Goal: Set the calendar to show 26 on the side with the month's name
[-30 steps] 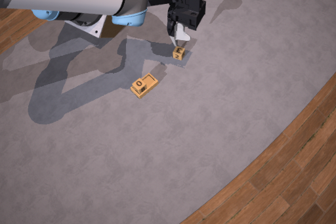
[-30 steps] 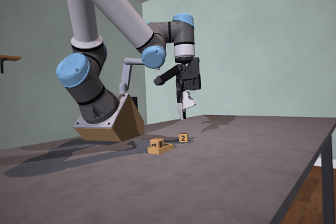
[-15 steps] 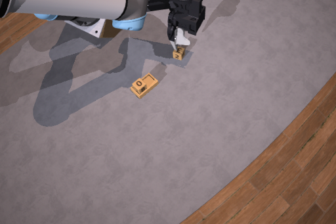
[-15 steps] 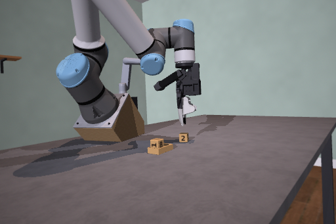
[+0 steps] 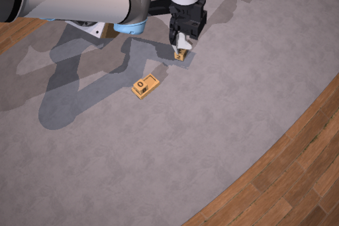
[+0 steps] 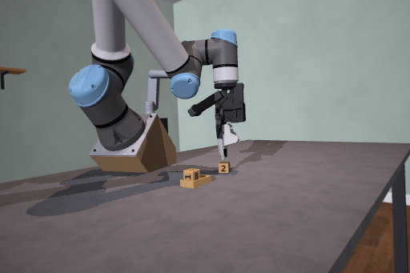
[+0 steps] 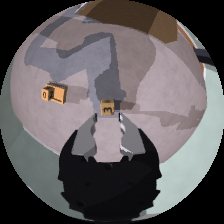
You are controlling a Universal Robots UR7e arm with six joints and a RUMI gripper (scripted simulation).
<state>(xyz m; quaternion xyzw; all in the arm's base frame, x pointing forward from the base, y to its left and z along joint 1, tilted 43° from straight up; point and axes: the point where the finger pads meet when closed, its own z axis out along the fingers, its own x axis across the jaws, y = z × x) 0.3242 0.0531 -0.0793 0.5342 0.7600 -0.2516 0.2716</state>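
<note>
Progress is looking early: your gripper (image 6: 223, 154) is hovering partly open and empty just above the loose cube (image 6: 223, 167) on the table (a 2 facing the exterior view), while the tray (image 5: 149, 86) nearby is holding only one cube (image 5: 140, 86), leaving both digits unset.

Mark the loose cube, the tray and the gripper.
loose cube (image 6: 223, 167), exterior view, face showing 2
tray (image 5: 153, 83), top view, bare slot floor
gripper (image 6: 222, 152), exterior view, between fingertips, above the cube
</note>
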